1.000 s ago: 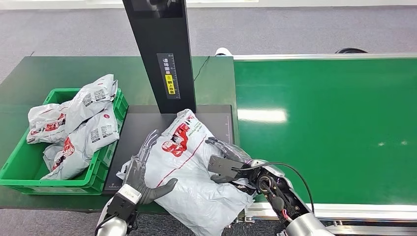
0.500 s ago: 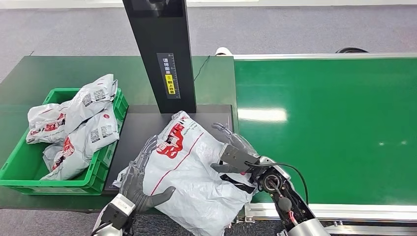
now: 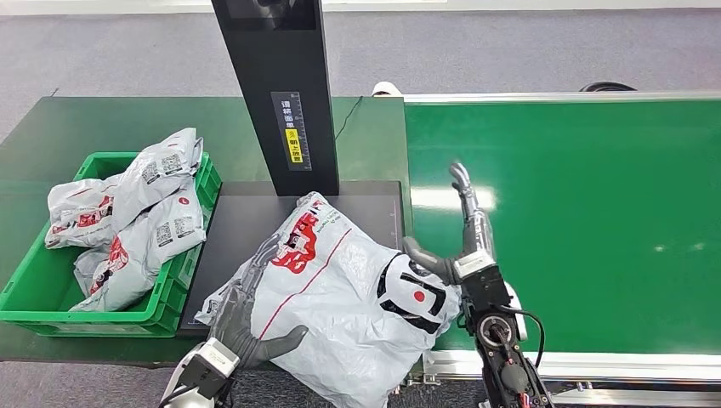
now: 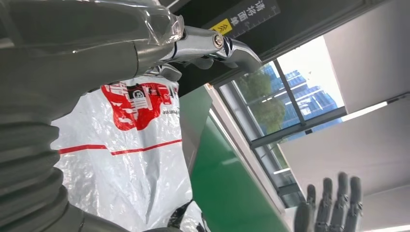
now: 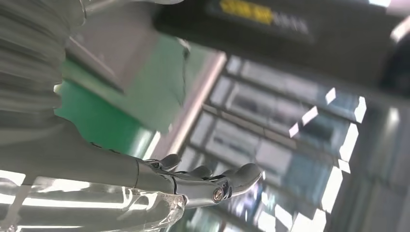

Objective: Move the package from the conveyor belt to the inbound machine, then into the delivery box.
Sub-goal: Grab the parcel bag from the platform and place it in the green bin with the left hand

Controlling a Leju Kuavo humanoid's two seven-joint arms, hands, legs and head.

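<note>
1. My right robot hand (image 3: pixel 463 223) has lifted off the package (image 3: pixel 340 297) and now stands over the near edge of the conveyor belt (image 3: pixel 578 221), fingers spread and pointing up — released, holding nothing.
2. My left robot hand (image 3: pixel 242 316) stays against the package's left side, fingers spread along the plastic, thumb over its top; whether it truly grips or merely braces I cannot tell, as the bag hides part of it.
3. The package lies on the dark plate of the inbound machine (image 3: pixel 246 217), below the black column (image 3: pixel 276 85), its near end overhanging the tabletop (image 3: pixel 85 127) edge.
4. Meaning — the first transfer looks complete; the move into the green delivery box (image 3: pixel 34 293), which already holds other bags (image 3: pixel 136 221), is not yet done.
</note>
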